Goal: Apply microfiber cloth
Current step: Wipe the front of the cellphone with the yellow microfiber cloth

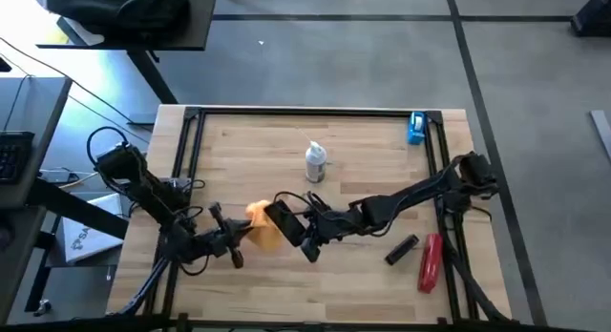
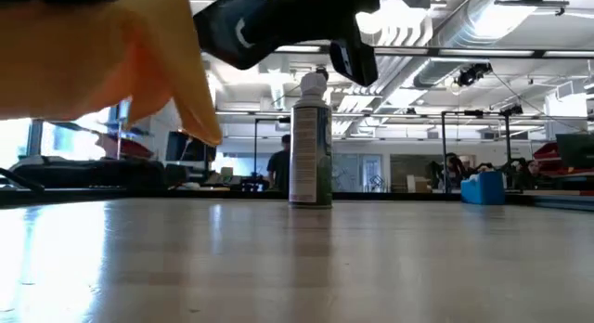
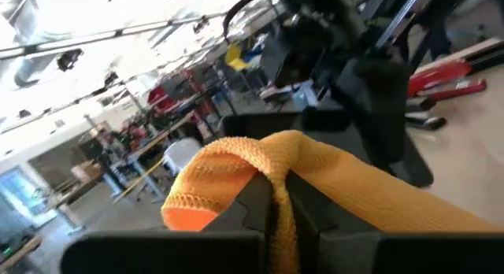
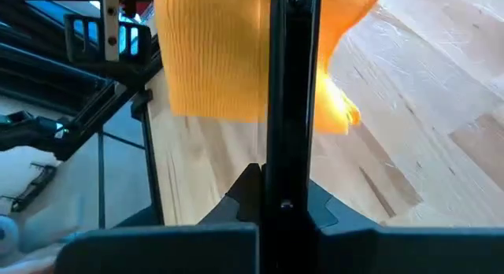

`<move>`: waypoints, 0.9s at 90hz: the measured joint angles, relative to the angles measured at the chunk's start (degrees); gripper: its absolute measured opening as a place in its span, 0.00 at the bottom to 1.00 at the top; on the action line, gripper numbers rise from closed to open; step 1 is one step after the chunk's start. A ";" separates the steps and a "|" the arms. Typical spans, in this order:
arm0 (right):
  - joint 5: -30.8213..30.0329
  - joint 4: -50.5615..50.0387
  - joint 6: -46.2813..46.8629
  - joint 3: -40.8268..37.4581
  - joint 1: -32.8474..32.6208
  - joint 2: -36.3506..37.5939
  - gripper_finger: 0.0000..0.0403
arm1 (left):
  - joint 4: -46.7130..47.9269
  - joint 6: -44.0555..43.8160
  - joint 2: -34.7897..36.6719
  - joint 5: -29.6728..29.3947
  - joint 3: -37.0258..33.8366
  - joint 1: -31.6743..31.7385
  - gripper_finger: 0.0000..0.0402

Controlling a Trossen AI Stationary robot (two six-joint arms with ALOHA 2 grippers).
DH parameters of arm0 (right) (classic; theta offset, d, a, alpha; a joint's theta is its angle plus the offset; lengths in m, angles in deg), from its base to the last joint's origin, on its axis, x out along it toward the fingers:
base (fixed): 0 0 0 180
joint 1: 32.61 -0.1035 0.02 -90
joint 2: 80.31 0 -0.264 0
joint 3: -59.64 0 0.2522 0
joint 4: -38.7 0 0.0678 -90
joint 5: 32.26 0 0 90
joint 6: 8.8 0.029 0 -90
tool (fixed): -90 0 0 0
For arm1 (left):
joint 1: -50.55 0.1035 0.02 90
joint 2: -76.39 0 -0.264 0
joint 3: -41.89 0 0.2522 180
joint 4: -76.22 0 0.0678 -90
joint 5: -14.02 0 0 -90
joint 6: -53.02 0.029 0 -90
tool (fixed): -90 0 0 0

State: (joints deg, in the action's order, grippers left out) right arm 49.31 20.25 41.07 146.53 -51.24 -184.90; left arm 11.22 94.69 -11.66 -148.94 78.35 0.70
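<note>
Orange-yellow fabric, the microfiber cloth (image 1: pixel 262 225), is hanging above the wooden desk (image 1: pixel 363 151), on the near side of the white spray can (image 1: pixel 315 162) and slightly toward the left arm. The left hand (image 1: pixel 244 238) is gripping it: in the left wrist view the fingers are closed on a fold of the cloth (image 3: pixel 315 187), which is draping over and past them. In the low view the cloth (image 2: pixel 121 54) is clearly off the desk surface, with one corner hanging down.

The right hand (image 1: pixel 298 229) is holding a black phone (image 1: pixel 288 227), and the right wrist view shows the fingers clamped on its thin edge (image 4: pixel 290 101). The phone is sitting just beside the cloth, on the side away from the left arm, apparently touching or nearly touching it. In the right wrist view the cloth (image 4: pixel 228 53) is lying directly behind the phone.

Judgement: the coming move depends on this face-to-face relation. The cloth is held in the left hand and against the phone, so wiping requires only a short stroke along the phone's long axis, which runs diagonally across the desk.

A red tool (image 1: pixel 431 261) and a small dark object (image 1: pixel 401 248) are lying on the near side of the spray can toward the right arm, well apart from the hands.
</note>
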 joint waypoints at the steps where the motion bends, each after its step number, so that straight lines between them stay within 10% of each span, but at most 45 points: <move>1: 0.00 0.00 0.00 0.00 0.00 0.00 0.00 | 0.16 -0.20 0.00 0.44 0.00 0.45 0.00; 44: -0.52 0.87 -0.63 -0.02 -0.09 -0.09 0.00 | -3.07 -2.57 0.00 23.04 0.00 17.74 0.00; 81: 0.37 1.29 -1.90 -0.04 -0.17 -0.07 0.00 | -9.59 1.55 0.04 21.03 -1.70 15.95 0.00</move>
State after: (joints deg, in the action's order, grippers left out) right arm 49.68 21.54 39.17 146.49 -51.41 -184.97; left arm 1.63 96.24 -11.61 -127.91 76.65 16.64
